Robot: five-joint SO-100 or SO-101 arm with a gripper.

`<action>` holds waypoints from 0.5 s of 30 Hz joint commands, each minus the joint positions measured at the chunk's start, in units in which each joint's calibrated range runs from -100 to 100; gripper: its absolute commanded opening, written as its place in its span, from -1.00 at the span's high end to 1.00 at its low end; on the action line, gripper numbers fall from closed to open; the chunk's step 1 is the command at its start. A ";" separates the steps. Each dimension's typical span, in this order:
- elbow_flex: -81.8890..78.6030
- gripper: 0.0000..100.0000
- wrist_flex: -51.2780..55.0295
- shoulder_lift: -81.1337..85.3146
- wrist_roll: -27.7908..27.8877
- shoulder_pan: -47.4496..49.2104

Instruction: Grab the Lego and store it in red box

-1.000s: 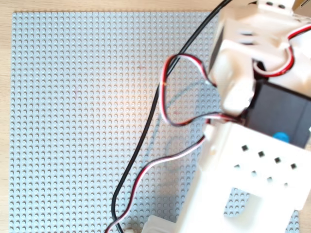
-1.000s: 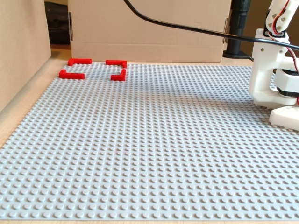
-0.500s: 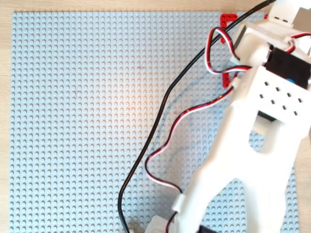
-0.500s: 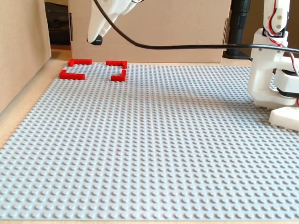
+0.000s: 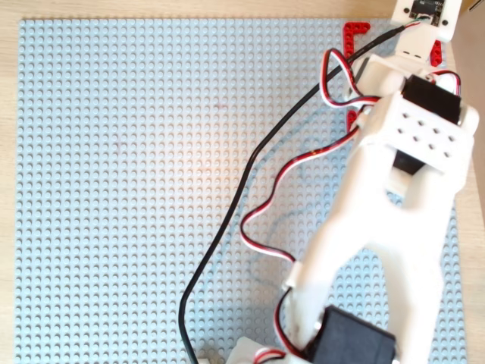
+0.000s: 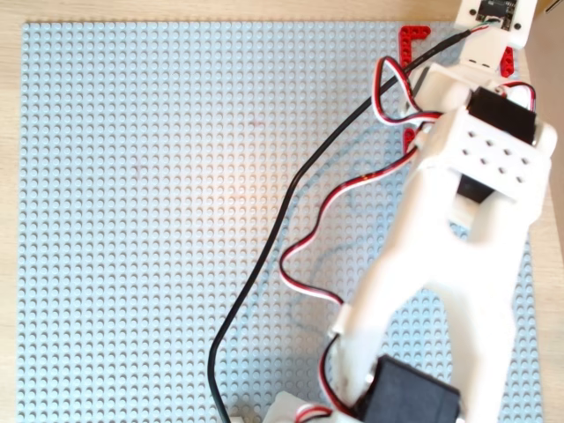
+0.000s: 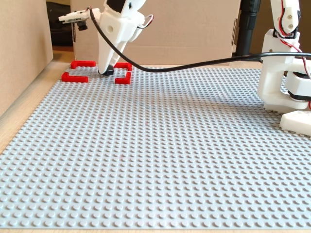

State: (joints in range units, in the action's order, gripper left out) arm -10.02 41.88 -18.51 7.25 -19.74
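Fixed view, left to right: the red box [image 7: 96,71], four L-shaped corner pieces with gaps, lies at the far left corner of the grey baseplate [image 7: 160,155], in front of a cardboard wall [image 7: 160,29]. The hand [image 7: 106,71] descends from above into the box outline, its tip at or just above the studs. A small dark piece, judged to be the Lego [image 7: 107,72], shows at the tip, so the hand appears closed on it, though the fingers are not seen separately. The Lego thus lies directly beneath the hand and inside the outline; the coming move is judged a release straight down. A black cable [image 7: 194,64] trails right toward the arm's base [image 7: 284,92].

Both overhead views: the white arm [image 5: 394,197] covers the hand and the Lego; only parts of the red box [image 5: 355,34] show at top right. The fixed view alone shows the tip.
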 commanded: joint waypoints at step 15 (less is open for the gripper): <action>4.29 0.81 5.40 12.83 -1.10 -0.10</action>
State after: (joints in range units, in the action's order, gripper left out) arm -8.68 43.52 -15.30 6.81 -19.74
